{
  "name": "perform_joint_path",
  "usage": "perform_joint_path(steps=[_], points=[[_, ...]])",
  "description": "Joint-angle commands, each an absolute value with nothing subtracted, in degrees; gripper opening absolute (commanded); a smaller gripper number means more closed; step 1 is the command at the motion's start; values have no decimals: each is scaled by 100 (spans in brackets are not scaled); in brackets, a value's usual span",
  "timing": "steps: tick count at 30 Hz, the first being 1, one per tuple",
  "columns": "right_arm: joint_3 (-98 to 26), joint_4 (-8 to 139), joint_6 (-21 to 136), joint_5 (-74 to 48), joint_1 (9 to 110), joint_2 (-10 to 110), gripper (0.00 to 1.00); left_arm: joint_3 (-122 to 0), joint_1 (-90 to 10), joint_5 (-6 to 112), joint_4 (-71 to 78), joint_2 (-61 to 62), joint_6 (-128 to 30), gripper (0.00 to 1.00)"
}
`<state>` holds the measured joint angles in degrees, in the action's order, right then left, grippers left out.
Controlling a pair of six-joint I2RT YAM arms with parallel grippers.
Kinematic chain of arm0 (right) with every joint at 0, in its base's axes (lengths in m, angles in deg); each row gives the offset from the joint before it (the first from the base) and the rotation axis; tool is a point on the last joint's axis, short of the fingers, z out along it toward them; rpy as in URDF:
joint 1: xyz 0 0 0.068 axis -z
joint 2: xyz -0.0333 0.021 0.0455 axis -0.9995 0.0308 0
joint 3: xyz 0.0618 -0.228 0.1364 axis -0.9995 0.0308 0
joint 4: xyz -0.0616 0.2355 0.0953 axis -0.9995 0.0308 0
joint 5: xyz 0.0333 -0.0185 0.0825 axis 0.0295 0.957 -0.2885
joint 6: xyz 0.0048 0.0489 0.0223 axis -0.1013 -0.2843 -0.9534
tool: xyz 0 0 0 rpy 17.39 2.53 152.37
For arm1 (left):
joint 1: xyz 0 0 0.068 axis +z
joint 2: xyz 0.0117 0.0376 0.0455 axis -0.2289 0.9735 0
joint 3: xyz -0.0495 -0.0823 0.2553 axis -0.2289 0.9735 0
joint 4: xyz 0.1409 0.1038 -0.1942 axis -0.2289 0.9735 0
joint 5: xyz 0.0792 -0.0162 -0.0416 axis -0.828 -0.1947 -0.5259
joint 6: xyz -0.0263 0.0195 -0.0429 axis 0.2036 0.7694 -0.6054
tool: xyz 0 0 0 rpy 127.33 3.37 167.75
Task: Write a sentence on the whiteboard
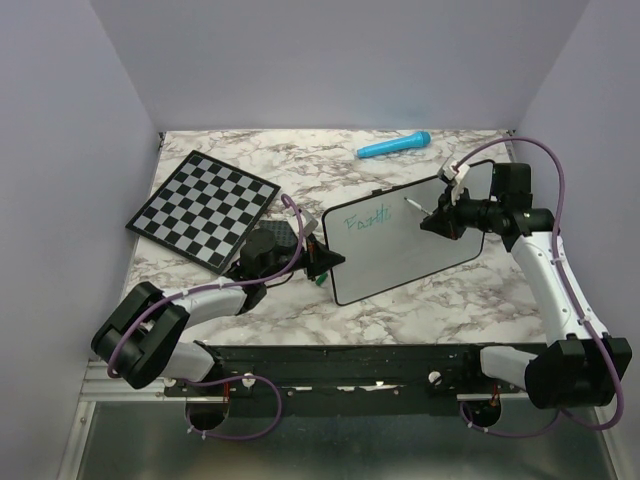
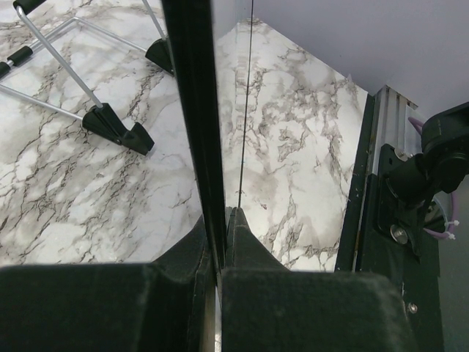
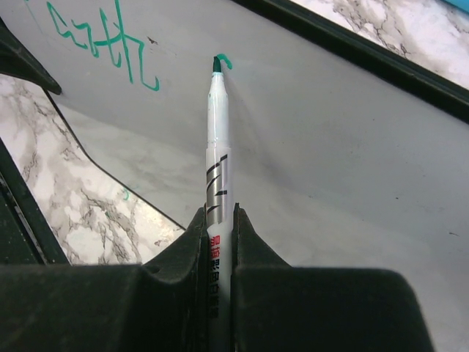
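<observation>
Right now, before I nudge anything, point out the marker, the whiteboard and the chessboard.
marker [image 3: 218,139]: right wrist view, on the white barrel just below the green tip.
whiteboard [image 1: 400,262]: top external view, on the bare white face below the writing.
chessboard [image 1: 205,208]: top external view, on the middle of the chequered face.

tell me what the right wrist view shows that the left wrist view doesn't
Only the right wrist view: the marker clamped in the right gripper, its tip at a small green hook, with the sentence begun up left. Only the left wrist view: a wire stand with black feet and the base rail. Both: the whiteboard, the left gripper pinching it by its black frame, and the marble table.
</observation>
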<state>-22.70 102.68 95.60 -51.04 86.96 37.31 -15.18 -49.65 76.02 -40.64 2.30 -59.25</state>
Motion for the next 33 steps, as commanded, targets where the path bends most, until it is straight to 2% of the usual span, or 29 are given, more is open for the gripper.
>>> perform_joint_path(steps=[1,24,33], points=[[-2442,10600,9810,-5233,8665,3849,0,-1572,-4944,7574,-3565,390,-5399,0],[-2038,11128,10267,-4996,8613,3902,0,-1677,-4944,7573,-3582,461,-5417,0],[-2064,10962,10171,-5110,8604,3542,0,-1686,-4944,7574,-3565,514,-5399,0]])
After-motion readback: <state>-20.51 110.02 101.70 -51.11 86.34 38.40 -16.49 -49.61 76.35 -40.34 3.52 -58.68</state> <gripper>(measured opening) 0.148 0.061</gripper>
